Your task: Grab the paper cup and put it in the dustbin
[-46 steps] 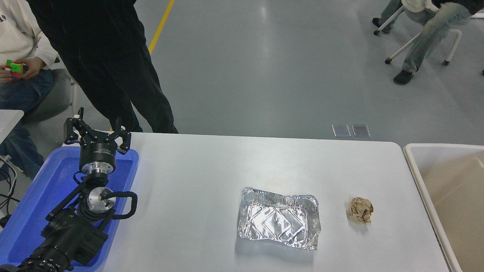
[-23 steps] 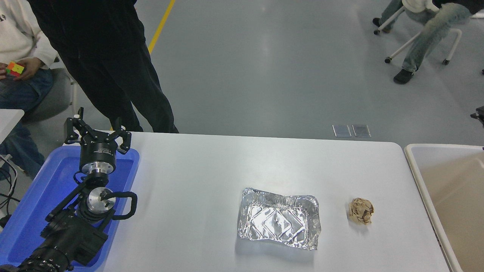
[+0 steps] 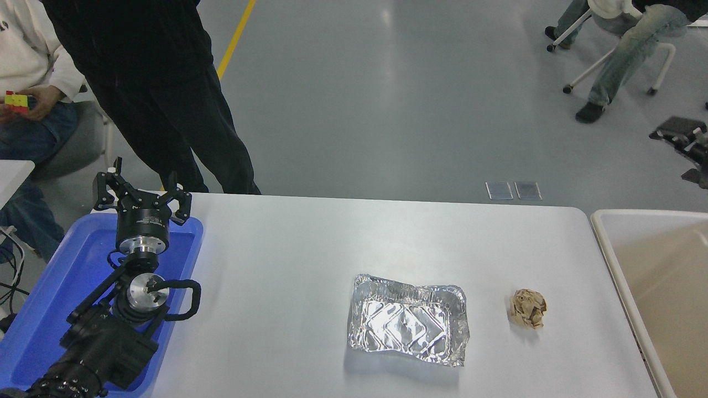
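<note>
Black right pincer [image 3: 685, 145] above the dustbin [image 3: 608, 243], state unclear; left pincer [image 3: 142, 190] parked, fingers apart.

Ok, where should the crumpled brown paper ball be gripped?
Take the paper ball across its middle, from straight above: it's a roundish lump lying free on the table, well apart from the foil tray, so jaws can close on either side.

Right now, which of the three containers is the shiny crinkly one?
The silver foil tray, in the middle of the white table. The blue plastic tray at the left and the beige dustbin at the right are smooth plastic.
</note>
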Motion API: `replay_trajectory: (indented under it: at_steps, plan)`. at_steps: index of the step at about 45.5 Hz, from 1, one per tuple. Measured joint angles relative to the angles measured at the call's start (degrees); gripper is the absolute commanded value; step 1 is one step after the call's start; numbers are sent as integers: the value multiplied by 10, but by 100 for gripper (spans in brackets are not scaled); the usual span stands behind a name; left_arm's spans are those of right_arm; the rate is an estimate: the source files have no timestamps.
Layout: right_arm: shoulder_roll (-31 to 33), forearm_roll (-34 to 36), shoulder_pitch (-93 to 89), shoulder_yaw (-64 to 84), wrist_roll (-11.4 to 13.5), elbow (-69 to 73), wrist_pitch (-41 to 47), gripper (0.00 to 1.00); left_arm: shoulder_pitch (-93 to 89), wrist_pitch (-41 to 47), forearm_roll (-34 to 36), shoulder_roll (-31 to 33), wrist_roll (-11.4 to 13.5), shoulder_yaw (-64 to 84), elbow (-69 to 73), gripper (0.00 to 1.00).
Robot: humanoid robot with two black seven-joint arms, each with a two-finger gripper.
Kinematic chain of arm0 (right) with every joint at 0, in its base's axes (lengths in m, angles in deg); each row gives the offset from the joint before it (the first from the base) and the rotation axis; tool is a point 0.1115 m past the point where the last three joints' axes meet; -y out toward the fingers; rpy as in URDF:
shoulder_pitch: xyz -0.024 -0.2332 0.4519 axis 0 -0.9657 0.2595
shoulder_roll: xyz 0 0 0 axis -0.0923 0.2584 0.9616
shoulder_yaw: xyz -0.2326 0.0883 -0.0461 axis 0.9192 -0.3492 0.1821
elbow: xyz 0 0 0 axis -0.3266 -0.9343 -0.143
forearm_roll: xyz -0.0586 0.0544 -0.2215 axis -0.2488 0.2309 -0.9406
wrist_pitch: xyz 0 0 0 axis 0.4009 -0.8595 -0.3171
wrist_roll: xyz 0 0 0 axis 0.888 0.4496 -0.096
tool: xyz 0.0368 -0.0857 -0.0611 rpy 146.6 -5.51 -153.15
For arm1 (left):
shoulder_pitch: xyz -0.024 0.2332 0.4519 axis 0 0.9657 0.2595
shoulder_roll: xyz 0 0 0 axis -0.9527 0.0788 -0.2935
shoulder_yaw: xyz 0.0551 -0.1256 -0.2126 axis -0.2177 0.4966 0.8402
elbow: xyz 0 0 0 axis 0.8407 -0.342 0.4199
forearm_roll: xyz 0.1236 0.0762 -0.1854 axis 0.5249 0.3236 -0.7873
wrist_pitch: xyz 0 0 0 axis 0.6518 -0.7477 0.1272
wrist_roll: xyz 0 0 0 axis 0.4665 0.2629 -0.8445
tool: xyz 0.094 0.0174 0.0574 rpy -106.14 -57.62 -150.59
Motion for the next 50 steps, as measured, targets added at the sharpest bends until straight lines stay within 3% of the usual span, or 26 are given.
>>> replay_trajectory:
  at_steps: [14, 29, 50]
  plan:
    - [-88, 2, 194, 192, -2, 107, 0, 100, 0, 0, 0, 0, 0, 0, 0, 99]
    - [-182, 2, 291, 262, -3, 201, 8, 100, 0, 0, 0, 0, 0, 0, 0, 99]
    - [-291, 4, 401, 281, -4, 269, 143, 100, 0, 0, 0, 0, 0, 0, 0, 99]
